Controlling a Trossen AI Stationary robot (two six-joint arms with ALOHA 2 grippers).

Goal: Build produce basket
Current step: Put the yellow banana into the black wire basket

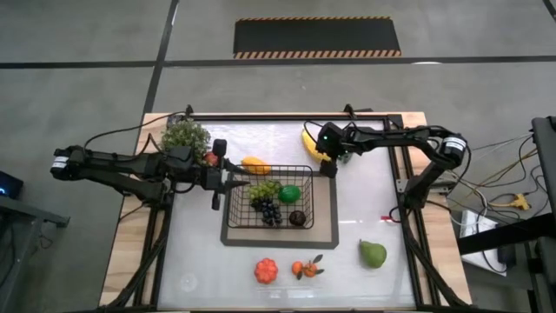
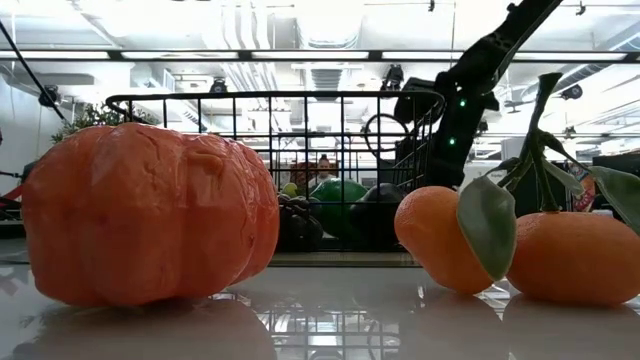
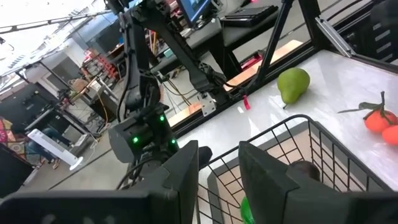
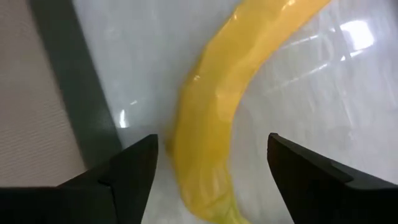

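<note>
I take the wire-mesh basket (image 1: 280, 202) as my landmark: it sits mid-table on a grey mat (image 1: 328, 236), and it already holds grapes (image 1: 268, 210), a green round fruit (image 1: 289, 193), a pale green bunch (image 1: 264, 189) and a dark piece (image 1: 297, 217).

My left arm lies along the basket's left side, and the left gripper (image 3: 219, 163) hovers well above the basket's rim wire with its fingers narrowly parted. The wire appears to run beyond them, so I judge it is not steadying the basket.

The step in hand is the banana (image 4: 217, 124), which lies on the table beyond the basket's far right corner. My right gripper (image 4: 211, 165) hovers directly over it, jaws spread wide, one finger on each side of the fruit and neither touching it that I can see.

Next I need to drop a little, close squarely across the banana's thick middle, lift clear of the rim and carry it over the basket.

Still outside: a pear (image 1: 373, 254) at the near right of the basket, a tomato (image 1: 266, 270) and tangerines (image 1: 306, 269) in front of it, and an orange-yellow piece (image 1: 255, 164) just behind its far edge.
</note>
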